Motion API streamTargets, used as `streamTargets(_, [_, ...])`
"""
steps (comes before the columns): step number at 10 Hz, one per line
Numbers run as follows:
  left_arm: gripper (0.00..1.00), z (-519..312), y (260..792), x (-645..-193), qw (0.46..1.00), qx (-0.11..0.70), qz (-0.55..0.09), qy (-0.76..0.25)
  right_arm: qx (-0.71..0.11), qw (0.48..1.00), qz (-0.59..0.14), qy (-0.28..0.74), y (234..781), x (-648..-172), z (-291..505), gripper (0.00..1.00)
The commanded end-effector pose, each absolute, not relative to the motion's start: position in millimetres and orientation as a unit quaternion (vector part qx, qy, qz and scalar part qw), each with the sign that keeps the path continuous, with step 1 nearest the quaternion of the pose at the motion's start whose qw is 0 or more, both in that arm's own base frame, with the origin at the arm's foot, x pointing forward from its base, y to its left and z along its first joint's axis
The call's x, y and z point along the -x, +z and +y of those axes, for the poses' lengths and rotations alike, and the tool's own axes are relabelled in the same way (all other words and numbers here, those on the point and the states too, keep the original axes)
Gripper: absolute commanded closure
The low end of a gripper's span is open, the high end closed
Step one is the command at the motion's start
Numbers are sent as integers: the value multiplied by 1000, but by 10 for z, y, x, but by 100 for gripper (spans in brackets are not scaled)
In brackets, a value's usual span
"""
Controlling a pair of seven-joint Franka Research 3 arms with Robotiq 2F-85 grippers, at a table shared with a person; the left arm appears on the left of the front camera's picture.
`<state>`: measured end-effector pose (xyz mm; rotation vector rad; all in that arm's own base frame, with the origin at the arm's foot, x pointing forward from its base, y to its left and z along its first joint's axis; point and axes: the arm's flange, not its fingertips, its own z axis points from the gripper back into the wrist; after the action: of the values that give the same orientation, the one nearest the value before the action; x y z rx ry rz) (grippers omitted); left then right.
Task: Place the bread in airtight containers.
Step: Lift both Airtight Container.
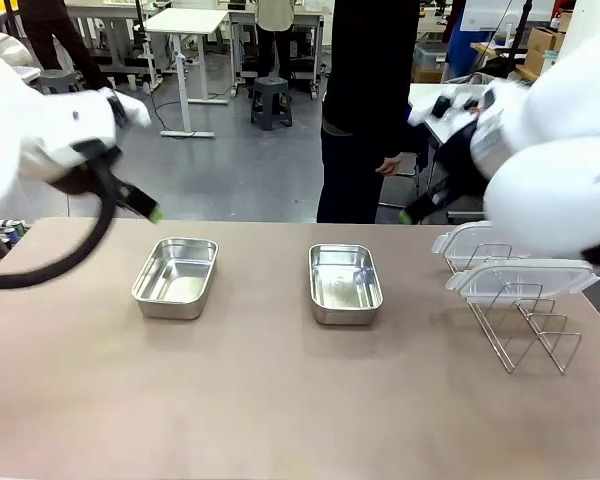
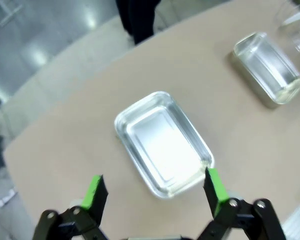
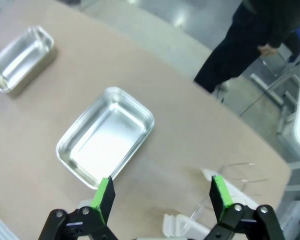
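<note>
Two shiny steel pans, the airtight containers, lie uncovered on the tan table: the left pan [image 1: 175,277] and the right pan [image 1: 345,283]. Nothing lies inside either pan. The bread is out of view. My left gripper [image 1: 148,207] hangs above the table's far left, and in its wrist view it [image 2: 155,189] stands open over the left pan [image 2: 162,145], with the other pan [image 2: 267,67] farther off. My right gripper [image 1: 412,212] hovers at the far right; it [image 3: 162,194] is open above the right pan [image 3: 105,137]. Both grippers hold nothing.
Two clear plastic lids [image 1: 520,276] rest on a wire rack [image 1: 528,328] at the table's right, seen too as lids [image 3: 230,192] in the right wrist view. A person [image 1: 365,110] in dark clothes stands at the far edge. Bare table [image 1: 280,400] stretches in front.
</note>
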<state>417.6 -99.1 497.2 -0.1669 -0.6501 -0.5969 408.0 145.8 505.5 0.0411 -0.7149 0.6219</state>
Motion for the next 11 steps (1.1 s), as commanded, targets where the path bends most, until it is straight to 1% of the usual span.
streamTargets(1, [0, -262, 5384, -4179, 876, 135, -302, -352, -77, 868, -370, 320, 5452, -3935, 826, 0])
streamTargets(2, [0, 85, 5494, -4137, 852, 154, -308, -394, -110, 851, -391, 334, 5586, -3793, 413, 0])
streamTargets(3, [0, 490, 5546, -4107, 832, 182, -321, -415, -145, 826, -412, 357, 5657, -3680, 13, 0])
streamTargets(5, [0, 1304, 5422, -3894, 803, 232, -365, -410, -204, 780, -452, 381, 5568, -3453, -700, 0])
streamTargets(6, [0, 1481, 5326, -3779, 791, 250, -383, -406, -227, 762, -467, 386, 5478, -3346, -937, 0])
streamTargets(7, [0, 1544, 5197, -3700, 775, 267, -403, -406, -238, 750, -477, 392, 5382, -3275, -1117, 0])
streamTargets(9, [0, 1474, 5038, -3570, 762, 282, -429, -396, -261, 727, -492, 400, 5225, -3110, -1382, 0])
streamTargets(11, [0, 1356, 5017, -3500, 767, 286, -431, -379, -272, 728, -496, 387, 5131, -3065, -1453, 0])
